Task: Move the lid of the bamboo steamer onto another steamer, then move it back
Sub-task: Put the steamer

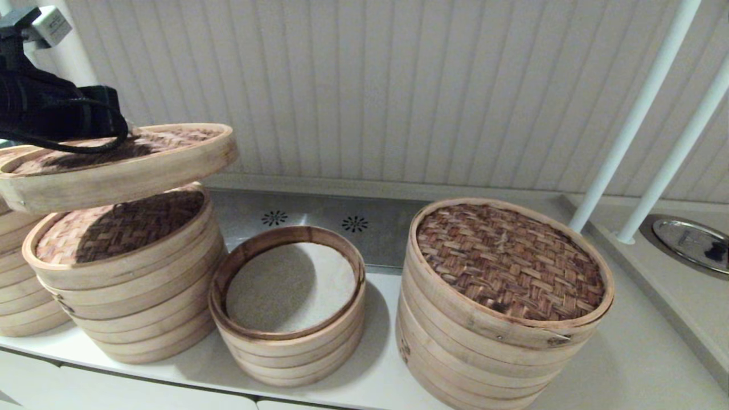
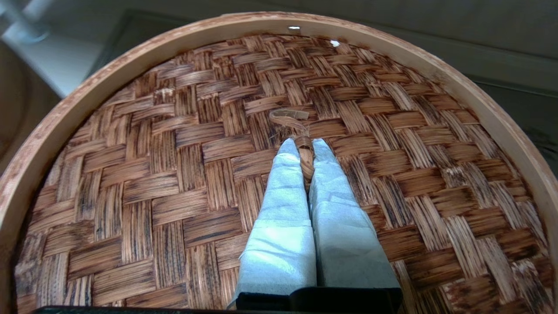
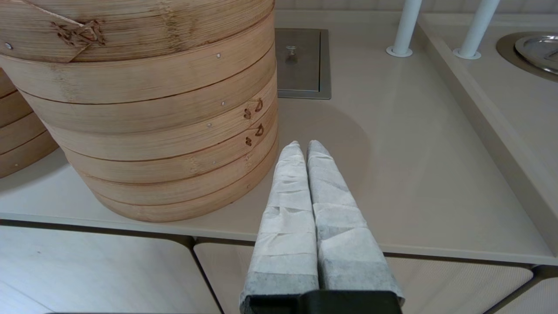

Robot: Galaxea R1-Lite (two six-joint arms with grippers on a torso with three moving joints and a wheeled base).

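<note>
The bamboo steamer lid (image 1: 131, 168), brown herringbone weave with a pale rim, hangs tilted in the air at the left. It hovers just above another steamer (image 1: 131, 296), whose tan woven lid (image 1: 108, 230) lies partly in its shadow. My left gripper (image 2: 305, 146) is shut on the lid's small loop handle (image 2: 293, 117); in the head view only the black left arm (image 1: 57, 108) shows. The smallest steamer (image 1: 287, 341) stands open in the middle, pale cloth inside. My right gripper (image 3: 302, 146) is shut and empty, low at the counter's front edge.
The widest steamer (image 1: 507, 319) with dark weave stands right of centre, close beside my right gripper. A further bamboo stack (image 1: 17, 296) sits at the far left. Two white poles (image 1: 638, 114) and a round metal cover (image 1: 689, 242) are at the right; a metal panel (image 1: 319, 219) lies behind.
</note>
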